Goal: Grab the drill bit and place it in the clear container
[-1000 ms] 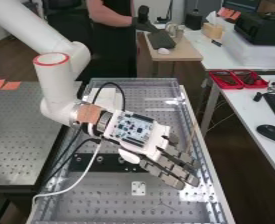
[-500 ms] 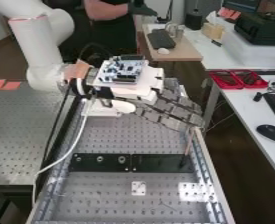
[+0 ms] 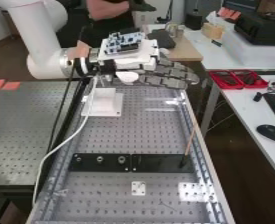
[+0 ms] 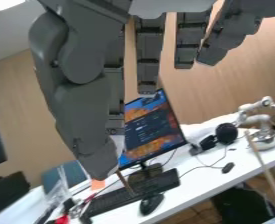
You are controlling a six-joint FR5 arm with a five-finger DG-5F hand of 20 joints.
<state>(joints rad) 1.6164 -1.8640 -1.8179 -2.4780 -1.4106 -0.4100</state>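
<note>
My hand (image 3: 162, 75) is over the bench's far part in the high view, its fingers extended to the right and holding nothing I can make out. In the wrist view the hand (image 4: 83, 120) has long, mostly straight fingers. A thin brown rod (image 3: 189, 140) rises at a slant from the right end of the black plate (image 3: 157, 162), well apart from the hand. Near a fingertip in the wrist view is a short thin brown stick (image 4: 126, 184); contact is unclear. I cannot tell which thing is the drill bit or the clear container.
The perforated bench (image 3: 108, 200) carries a white block (image 3: 104, 103) near the hand and a black strip with round fittings (image 3: 100, 159). Red trays (image 3: 226, 80) and a mouse (image 3: 272, 133) are on the right-hand table. A monitor (image 4: 151, 132) stands in the wrist view.
The hand has moved toward the bench's far end and turned, passing the rod's upper end. The black plate and white block are now uncovered; the rod still stands at the plate.
</note>
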